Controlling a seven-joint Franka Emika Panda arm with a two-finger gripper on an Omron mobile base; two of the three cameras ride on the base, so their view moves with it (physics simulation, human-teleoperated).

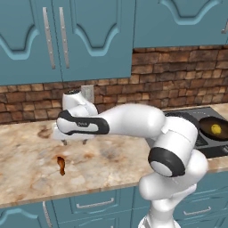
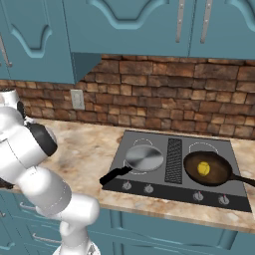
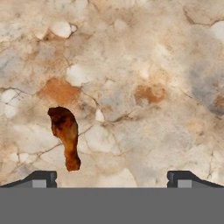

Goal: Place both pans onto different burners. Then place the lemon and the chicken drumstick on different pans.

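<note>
Drumstick (image 3: 64, 136) pickup in hand: gripper (image 3: 112, 178) hovers wide open, empty, the meat left of centre. Next: centre over it, descend, close.

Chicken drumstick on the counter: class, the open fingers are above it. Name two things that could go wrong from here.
1. The chicken drumstick lies off to one side in the hand view, near one finger rather than centred in the gripper; descending straight down could miss or nudge it.
2. The lemon already sits in the dark brown pan, so the drumstick must go to the silver pan; choosing the wrong pan fails the task.
</note>
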